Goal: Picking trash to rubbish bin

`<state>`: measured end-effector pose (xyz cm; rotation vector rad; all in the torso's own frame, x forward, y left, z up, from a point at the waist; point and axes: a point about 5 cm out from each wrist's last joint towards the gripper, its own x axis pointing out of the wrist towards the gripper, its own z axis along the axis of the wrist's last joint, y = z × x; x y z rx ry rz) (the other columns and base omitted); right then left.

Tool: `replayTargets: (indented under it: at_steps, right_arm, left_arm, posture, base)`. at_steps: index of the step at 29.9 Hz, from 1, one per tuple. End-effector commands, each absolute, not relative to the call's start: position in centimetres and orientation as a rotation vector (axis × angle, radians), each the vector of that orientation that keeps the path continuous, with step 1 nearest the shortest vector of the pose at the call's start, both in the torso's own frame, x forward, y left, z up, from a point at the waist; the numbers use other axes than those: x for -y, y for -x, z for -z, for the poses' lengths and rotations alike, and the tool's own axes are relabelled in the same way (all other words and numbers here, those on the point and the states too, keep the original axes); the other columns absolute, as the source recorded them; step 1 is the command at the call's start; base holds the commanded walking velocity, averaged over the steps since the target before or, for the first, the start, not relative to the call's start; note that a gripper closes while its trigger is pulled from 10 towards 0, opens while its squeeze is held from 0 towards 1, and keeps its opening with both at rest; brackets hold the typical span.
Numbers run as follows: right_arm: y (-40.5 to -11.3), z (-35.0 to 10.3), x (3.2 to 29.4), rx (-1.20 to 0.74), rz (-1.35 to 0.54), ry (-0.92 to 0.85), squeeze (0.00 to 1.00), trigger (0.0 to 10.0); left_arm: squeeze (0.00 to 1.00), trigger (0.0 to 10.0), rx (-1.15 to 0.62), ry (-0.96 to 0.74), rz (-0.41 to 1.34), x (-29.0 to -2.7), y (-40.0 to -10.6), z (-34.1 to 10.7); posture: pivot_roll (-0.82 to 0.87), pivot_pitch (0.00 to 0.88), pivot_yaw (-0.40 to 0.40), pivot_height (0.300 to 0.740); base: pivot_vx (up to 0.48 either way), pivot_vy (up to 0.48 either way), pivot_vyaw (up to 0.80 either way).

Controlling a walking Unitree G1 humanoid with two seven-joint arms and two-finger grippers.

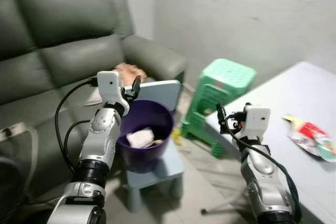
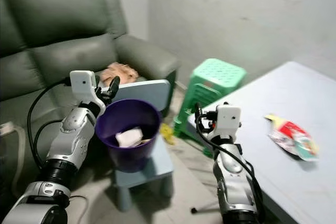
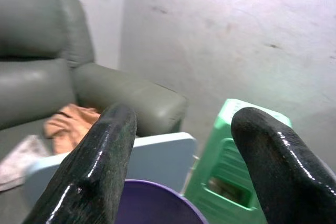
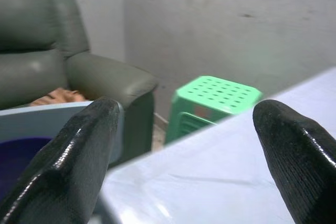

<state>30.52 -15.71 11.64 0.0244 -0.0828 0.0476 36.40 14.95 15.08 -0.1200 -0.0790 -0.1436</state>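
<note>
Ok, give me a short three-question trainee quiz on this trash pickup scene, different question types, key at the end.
1. True or false: the purple bin already holds some trash.
2. Multiple choice: the snack wrapper lies on A) the sofa, B) the grey table, C) the green stool.
3. Short answer: which gripper is above the bin's rim, and is it open or shut?

Key:
1. True; pale crumpled paper sits inside.
2. B.
3. The left gripper; its fingers are open and hold nothing. The right gripper is open too, at the table's edge.
</note>
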Motion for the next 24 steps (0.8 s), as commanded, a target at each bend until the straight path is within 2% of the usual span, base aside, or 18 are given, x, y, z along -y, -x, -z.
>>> replayTargets:
  at_steps: [1, 21, 24]
  right_arm:
    - [-30.57, -12.04, 16.08, 0.089, -0.036, -0.021, 0.00, 10.0]
    - [-30.43, -11.94, 16.19, 0.076, -0.022, -0.010, 0.00, 10.0]
    - [-30.38, -11.84, 16.20, 0.071, -0.017, -0.018, 0.00, 10.0]
  left_arm:
    - [0.00, 10.0, 0.094, 0.119, 0.162, -14.52, -36.31, -15.38]
    - [0.00, 10.0, 0.080, 0.110, 0.203, -13.92, -35.91, -15.18]
    - [0.00, 10.0, 0.062, 0.114, 0.222, -13.57, -35.81, -14.88]
  posture:
    - [-0.03, 0.000, -0.039, 0.740]
    - [-0.03, 0.000, -0.040, 0.740]
    - [-0.03, 0.000, -0.039, 0.740]
  base:
    - [0.000, 0.000, -0.77]
    - [0.000, 0.000, -0.77]
    - [0.000, -0.436, -0.68]
